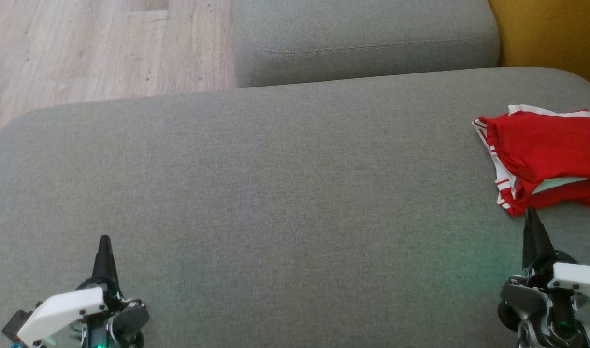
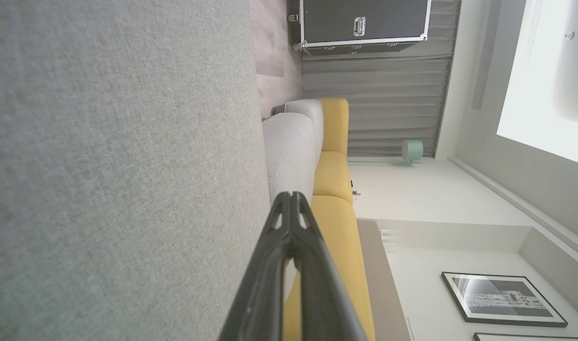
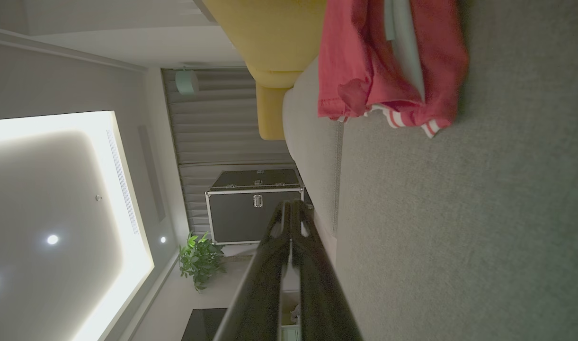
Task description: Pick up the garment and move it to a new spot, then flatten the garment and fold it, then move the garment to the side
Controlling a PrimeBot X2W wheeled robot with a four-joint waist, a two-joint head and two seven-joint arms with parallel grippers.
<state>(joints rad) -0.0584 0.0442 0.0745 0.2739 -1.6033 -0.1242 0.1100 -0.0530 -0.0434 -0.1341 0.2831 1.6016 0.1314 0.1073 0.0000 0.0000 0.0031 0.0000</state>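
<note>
The garment (image 1: pixel 546 157) is a red piece with white striped trim, lying folded at the right edge of the grey sofa seat (image 1: pixel 275 193). In the right wrist view the garment (image 3: pixel 388 61) sits at the top, ahead of the fingers. My right gripper (image 1: pixel 531 212) is shut and empty, its tip just short of the garment's near edge. My left gripper (image 1: pixel 105 239) is shut too, low at the left over bare cushion, far from the garment. The left gripper (image 2: pixel 291 195) and the right gripper (image 3: pixel 292 202) both show their fingertips pressed together.
A second grey cushion (image 1: pixel 362 38) lies behind the seat, with a yellow cushion (image 1: pixel 551 34) at the far right. Wooden floor (image 1: pixel 92 48) is at the upper left. A dark flight case (image 3: pixel 255 206) and a potted plant (image 3: pixel 199 258) stand across the room.
</note>
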